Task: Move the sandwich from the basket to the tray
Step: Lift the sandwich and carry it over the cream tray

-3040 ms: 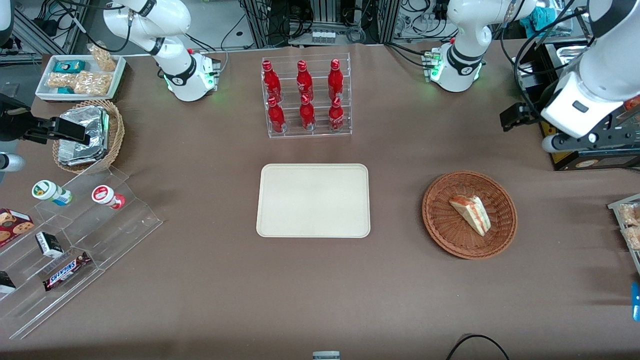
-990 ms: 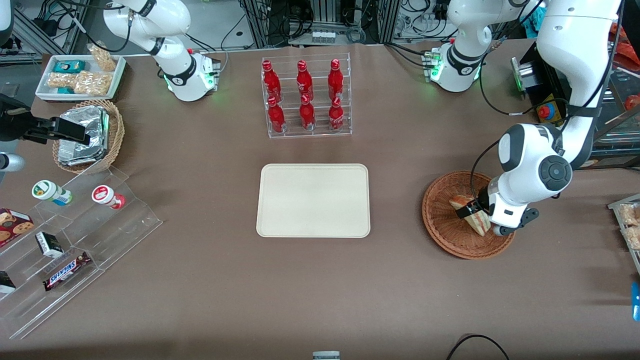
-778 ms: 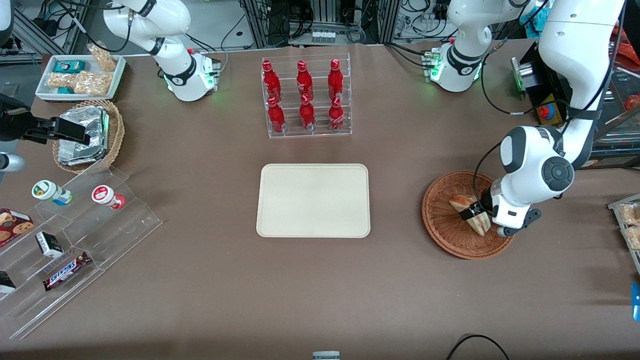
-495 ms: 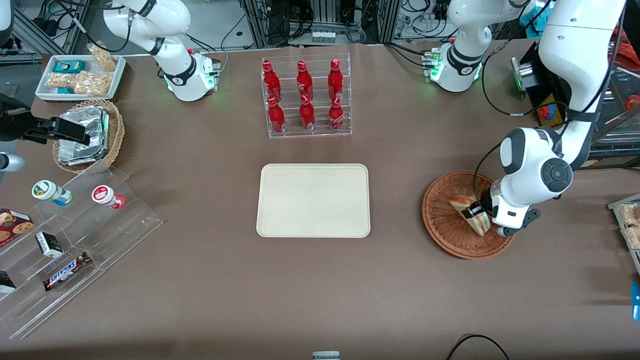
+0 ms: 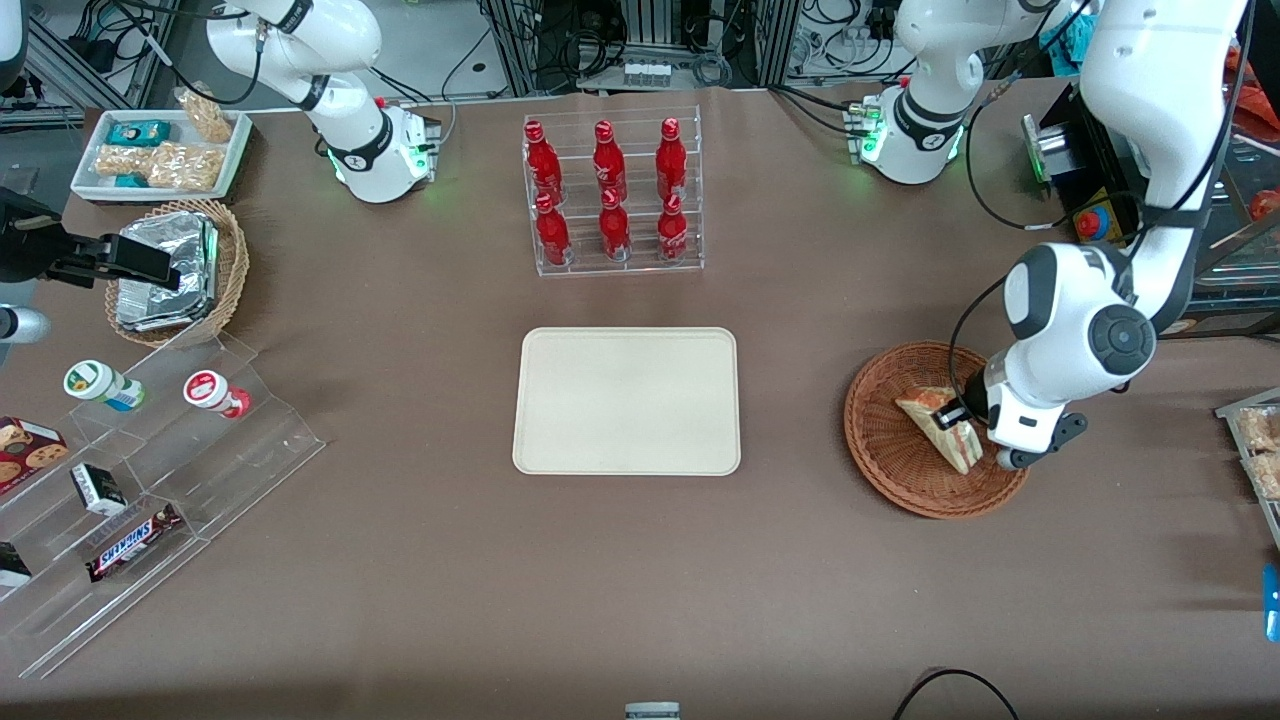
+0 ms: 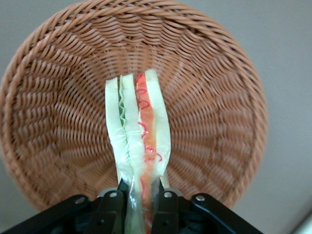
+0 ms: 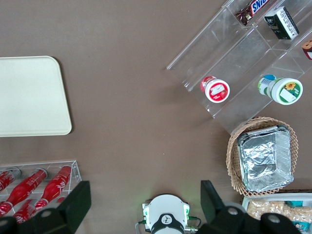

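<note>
The sandwich (image 5: 942,427), a pale bread wedge with red and green filling in clear wrap (image 6: 139,139), sits in the round reddish-brown wicker basket (image 5: 885,440) toward the working arm's end of the table. My gripper (image 5: 962,420) is down in the basket (image 6: 214,73) and shut on the sandwich; in the left wrist view both black fingers (image 6: 112,212) press the wedge's sides and pinch the wrap inward. The sandwich looks tilted up off the weave. The cream-beige tray (image 5: 626,400) lies flat mid-table, beside the basket, with nothing on it.
A clear rack of red bottles (image 5: 611,192) stands farther from the front camera than the tray. Toward the parked arm's end are a tan basket with foil packets (image 5: 175,268), a white snack tray (image 5: 160,152) and clear tiered shelves (image 5: 150,470).
The arm swung in over the basket and came down on the sandwich. In the last half second the fingers shut on it and the wedge rose slightly.
</note>
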Motion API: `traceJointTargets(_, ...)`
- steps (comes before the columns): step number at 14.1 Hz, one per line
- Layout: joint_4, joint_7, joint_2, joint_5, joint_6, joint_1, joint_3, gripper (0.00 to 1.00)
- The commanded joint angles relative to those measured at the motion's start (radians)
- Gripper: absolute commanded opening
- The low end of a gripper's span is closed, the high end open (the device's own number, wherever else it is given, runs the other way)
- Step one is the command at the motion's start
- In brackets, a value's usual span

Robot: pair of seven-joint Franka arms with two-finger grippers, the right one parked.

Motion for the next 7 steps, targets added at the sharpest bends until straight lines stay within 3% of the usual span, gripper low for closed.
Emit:
traceJointTargets(1, 0.027, -0.017, -0.091, -0.008, -0.113, -0.010, -0.080, 0.15)
traceJointTargets(4, 0.062, -0.049, -0.075, -0.005, -0.129, -0.022, -0.220, 0.15)
traceJointTargets(7, 0.123, -0.055, 0.016, 0.013, -0.124, -0.170, -0.262, 0.15)
